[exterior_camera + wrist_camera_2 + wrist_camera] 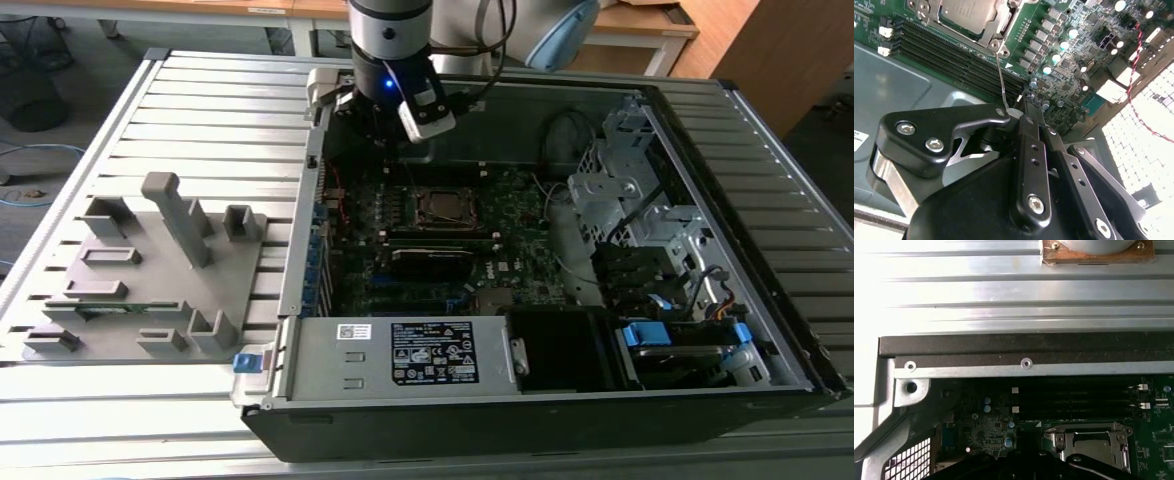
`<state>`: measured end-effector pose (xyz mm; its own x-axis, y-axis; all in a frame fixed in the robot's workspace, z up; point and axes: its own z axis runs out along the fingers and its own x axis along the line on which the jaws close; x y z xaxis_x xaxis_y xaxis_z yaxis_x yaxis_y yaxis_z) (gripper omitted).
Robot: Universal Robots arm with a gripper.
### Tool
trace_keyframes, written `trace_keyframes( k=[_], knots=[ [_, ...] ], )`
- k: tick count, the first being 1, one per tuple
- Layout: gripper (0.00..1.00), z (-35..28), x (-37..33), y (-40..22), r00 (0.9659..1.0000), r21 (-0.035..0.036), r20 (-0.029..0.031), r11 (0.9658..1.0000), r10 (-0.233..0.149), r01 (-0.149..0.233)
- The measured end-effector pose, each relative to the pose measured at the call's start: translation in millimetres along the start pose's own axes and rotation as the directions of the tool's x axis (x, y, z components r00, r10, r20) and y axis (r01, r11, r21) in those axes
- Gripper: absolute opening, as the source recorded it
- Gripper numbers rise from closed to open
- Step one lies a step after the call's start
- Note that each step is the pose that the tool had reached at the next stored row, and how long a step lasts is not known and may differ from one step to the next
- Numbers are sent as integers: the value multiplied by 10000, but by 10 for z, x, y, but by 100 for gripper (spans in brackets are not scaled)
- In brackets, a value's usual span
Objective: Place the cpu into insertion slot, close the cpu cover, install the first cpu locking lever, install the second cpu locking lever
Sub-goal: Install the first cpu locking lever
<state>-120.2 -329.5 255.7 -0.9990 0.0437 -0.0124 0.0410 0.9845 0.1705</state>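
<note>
Black fingers (1030, 150) were pinched together, tips at the free end of the thin silver wire locking lever (1001, 80). Grey-topped square cpu (966, 12) sat in the silver-rimmed insertion slot (416, 207) mid-motherboard, silver frame cpu cover (1086, 429) down. Best: press lever low and steady, no slipping off.

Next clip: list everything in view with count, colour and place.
computer case: one, black and grey, open, on the table
table: one, silver, slatted
fixture plate: one, grey, on the table, exterior view's left
motherboard: one, green, inside the case
power supply: one, grey, inside the case
cpu: one, grey top, in the insertion slot under the cpu cover
locking lever: one, silver wire, from slot to gripper
arm: one, grey, above the case
gripper: one, black, shut, at the lever's end
</note>
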Motion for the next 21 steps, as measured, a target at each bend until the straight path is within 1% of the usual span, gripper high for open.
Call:
trace_keyframes(
  k=[5,7,11,21],
  knots=[
    [10,7,-1,1,10000,-124,-5,9999,2,-2],
    [10,9,-5,1,10000,-149,-6,9999,2,-2],
    [10,11,-41,2,10000,-155,-7,9999,4,-4],
    [10,15,-212,9,10000,-155,-6,9999,3,-3]
  ],
)
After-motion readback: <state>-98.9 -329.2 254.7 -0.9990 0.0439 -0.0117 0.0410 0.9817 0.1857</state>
